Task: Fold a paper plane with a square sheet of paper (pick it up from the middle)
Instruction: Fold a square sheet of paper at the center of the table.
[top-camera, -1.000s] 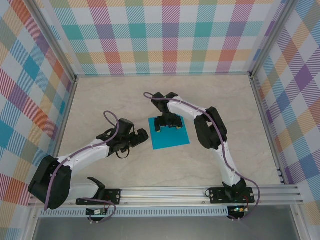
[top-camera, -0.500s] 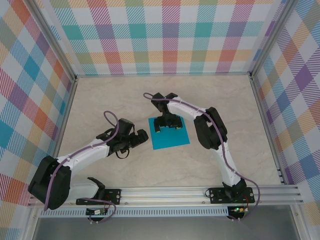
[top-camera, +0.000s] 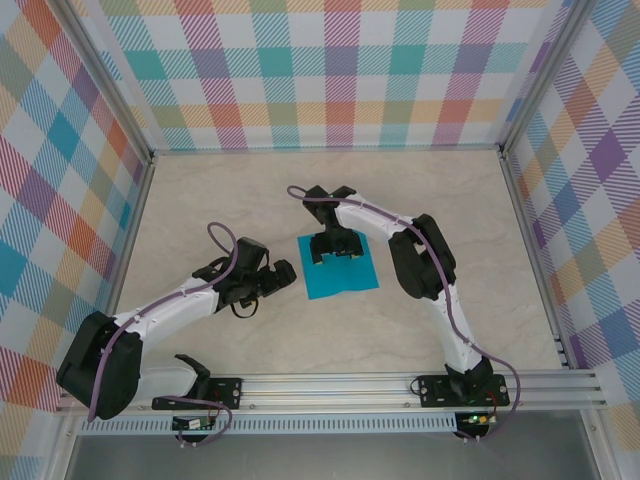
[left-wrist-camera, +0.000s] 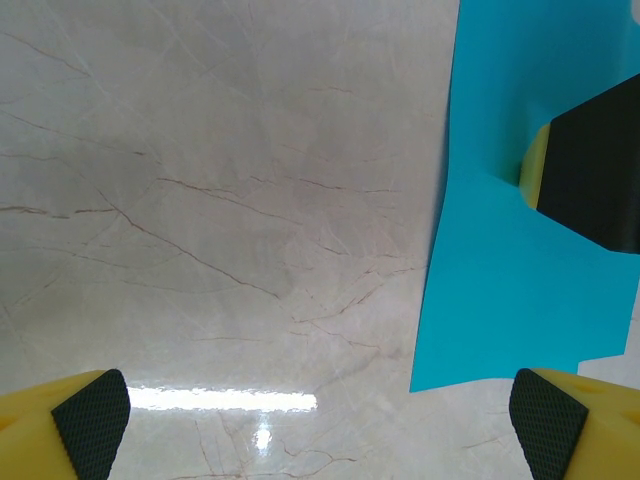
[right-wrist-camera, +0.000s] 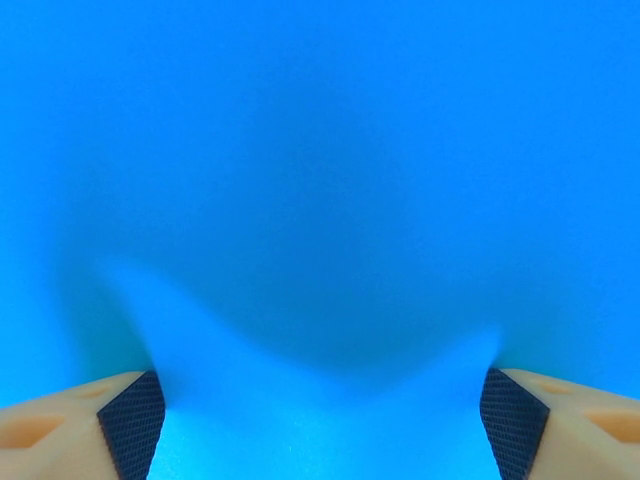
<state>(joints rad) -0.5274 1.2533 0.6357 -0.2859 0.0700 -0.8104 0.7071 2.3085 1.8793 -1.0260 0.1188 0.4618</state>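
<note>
Pucker in teal paper (right-wrist-camera: 320, 300) between pads of right hand (right-wrist-camera: 320, 405) — near edge looks wavy overhead

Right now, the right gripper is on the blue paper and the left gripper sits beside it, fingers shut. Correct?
No: the left wrist view shows the left gripper with fingers wide open. It does sit beside the paper, with the right gripper on it.

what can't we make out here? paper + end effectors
Top view: the right end effector covers the far part of the square sheet of paper, so pad contact is hidden.
Right wrist view: the sheet's edges are cut off by the frame and the paper is blurred. How high it bulges between the pads is unclear.
Left wrist view: the sheet's right side is cut off by the frame edge.
</note>
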